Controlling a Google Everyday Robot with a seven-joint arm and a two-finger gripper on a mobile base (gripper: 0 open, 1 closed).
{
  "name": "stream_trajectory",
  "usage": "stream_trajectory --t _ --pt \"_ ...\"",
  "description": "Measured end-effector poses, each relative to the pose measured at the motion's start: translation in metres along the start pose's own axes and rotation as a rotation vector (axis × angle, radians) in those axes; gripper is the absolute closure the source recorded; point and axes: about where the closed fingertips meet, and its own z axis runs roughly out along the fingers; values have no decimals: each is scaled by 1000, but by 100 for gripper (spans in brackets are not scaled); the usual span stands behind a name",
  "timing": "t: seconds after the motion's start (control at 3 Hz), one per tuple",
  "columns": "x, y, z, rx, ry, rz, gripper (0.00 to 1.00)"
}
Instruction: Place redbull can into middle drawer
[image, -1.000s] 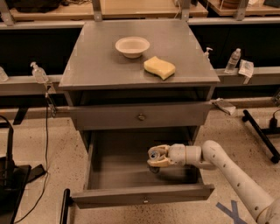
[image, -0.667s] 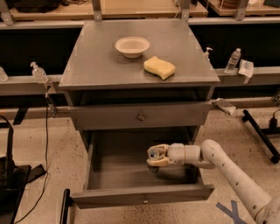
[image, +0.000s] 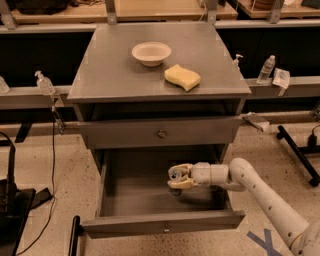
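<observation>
- Down inside the open drawer (image: 142, 197), we see the gripper (image: 173, 177) on the right side, over the floor of the tray.
- Its two cream fingers (image: 183, 167) are closed narrow around the can (image: 175, 174), one above it and one below.
- We can see the can's round silver top with a bit of blue, facing up at us.
- We cannot tell if the can's bottom is touching the drawer floor.
- Our white arm (image: 260, 192) comes in from the lower right corner. It bends at a round joint, then reaches flat to the left over the drawer's right wall.
- The drawer is pulled far out, and its low front wall sits just in front of the gripper.
- Right above it is the top drawer (image: 161, 133), pushed shut, with a small round knob.
- On the cabinet top (image: 100, 75) sit a white bowl (image: 151, 52) and a yellow sponge (image: 182, 77), near each other but not touching.
- Small clear bottles stand on the rails behind, two at the left (image: 44, 82) and two at the right (image: 267, 69).
</observation>
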Motion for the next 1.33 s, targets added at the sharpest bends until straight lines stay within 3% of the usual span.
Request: stream_trajectory --t 1.0,1.33 --pt "21 -5 -9 43 14 33 100" --pt "21 -4 -6 38 12 33 83"
